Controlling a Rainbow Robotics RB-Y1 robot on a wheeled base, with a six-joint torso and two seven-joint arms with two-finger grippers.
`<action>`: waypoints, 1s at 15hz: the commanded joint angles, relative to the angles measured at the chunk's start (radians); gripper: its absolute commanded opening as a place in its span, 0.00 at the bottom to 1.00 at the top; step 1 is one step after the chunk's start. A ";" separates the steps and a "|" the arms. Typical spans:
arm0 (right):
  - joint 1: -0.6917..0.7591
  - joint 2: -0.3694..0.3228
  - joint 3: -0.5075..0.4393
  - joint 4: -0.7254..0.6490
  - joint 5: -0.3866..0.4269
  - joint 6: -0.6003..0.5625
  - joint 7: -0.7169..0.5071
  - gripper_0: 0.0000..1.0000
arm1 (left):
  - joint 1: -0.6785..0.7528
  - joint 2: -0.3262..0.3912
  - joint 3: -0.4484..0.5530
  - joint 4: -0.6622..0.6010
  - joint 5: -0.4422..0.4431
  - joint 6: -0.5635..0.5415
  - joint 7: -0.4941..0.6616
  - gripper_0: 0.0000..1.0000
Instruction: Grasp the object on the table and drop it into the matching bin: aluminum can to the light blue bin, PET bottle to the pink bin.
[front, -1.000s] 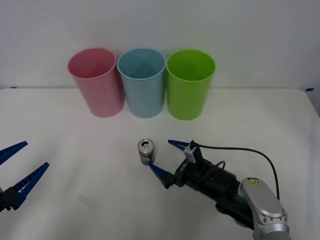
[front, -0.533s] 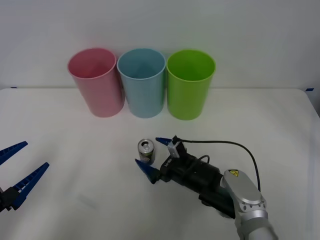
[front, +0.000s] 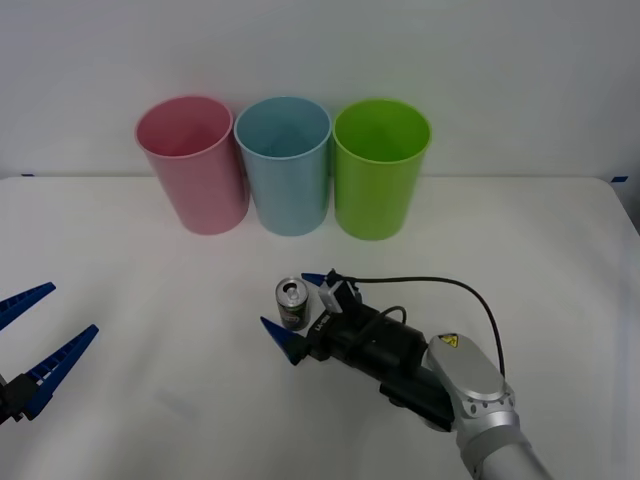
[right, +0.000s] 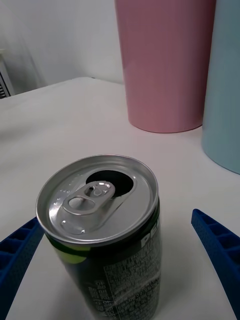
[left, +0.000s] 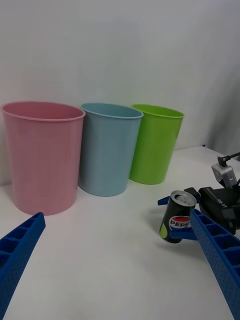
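Observation:
The aluminum can (front: 292, 303) stands upright on the white table (front: 150, 260), dark with a silver pull-tab top and yellow-green print. My right gripper (front: 283, 299) is open, with one blue finger on each side of the can and a gap showing on both sides. The right wrist view shows the can (right: 102, 225) close up between those fingers (right: 217, 245). Behind it stand the pink bin (front: 195, 165) and the light blue bin (front: 285, 165). My left gripper (front: 73, 308) rests open at the table's left edge, far from the can.
A lime green cup (front: 380, 170) stands to the right of the light blue bin; the three cups touch in a row at the back. A black cable (front: 470, 295) loops over the right arm. Bare table lies between the can and the cups.
My right gripper has slid leftward along the table, so its open fingers now straddle the can instead of stopping beside it. The can and the left arm have not moved.

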 joint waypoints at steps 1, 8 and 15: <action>0.000 0.001 0.006 0.000 -0.002 0.011 0.000 1.00 | 0.000 0.000 0.000 0.000 0.000 0.000 0.000 1.00; -0.002 -0.001 0.010 0.000 -0.023 0.011 0.005 0.00 | 0.000 0.000 0.000 0.000 0.000 0.000 0.000 1.00; -0.005 -0.033 0.017 -0.019 -0.082 0.002 0.003 0.00 | 0.000 0.000 0.000 0.000 0.000 0.000 0.000 1.00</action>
